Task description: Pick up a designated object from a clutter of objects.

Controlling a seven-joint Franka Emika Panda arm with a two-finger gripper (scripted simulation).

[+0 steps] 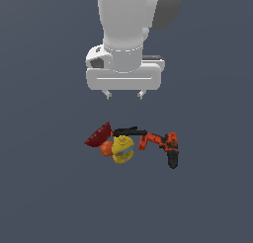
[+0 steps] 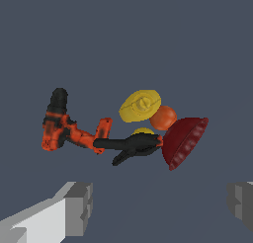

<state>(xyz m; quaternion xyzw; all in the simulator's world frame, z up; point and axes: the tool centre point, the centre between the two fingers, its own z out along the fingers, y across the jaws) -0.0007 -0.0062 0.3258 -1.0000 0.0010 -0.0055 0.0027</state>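
The arm pointed straight down, its gripper (image 1: 124,94) spread wide and empty above the clutter (image 1: 133,144). The black rod (image 1: 129,132) lay across the pile, between the red bowl (image 1: 98,136) and the drill (image 1: 163,144).

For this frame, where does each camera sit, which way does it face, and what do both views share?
Exterior view: off the arm, position not on record, facing the arm's front; shows the white arm, the open gripper hanging above the pile, apart from it.
Wrist view: on the wrist, looking past the fingertips toward the pile; only the two finger ends show.
Shared: black rod, drill, red bowl, orange ball, yellow object, mirrored side to side between views.
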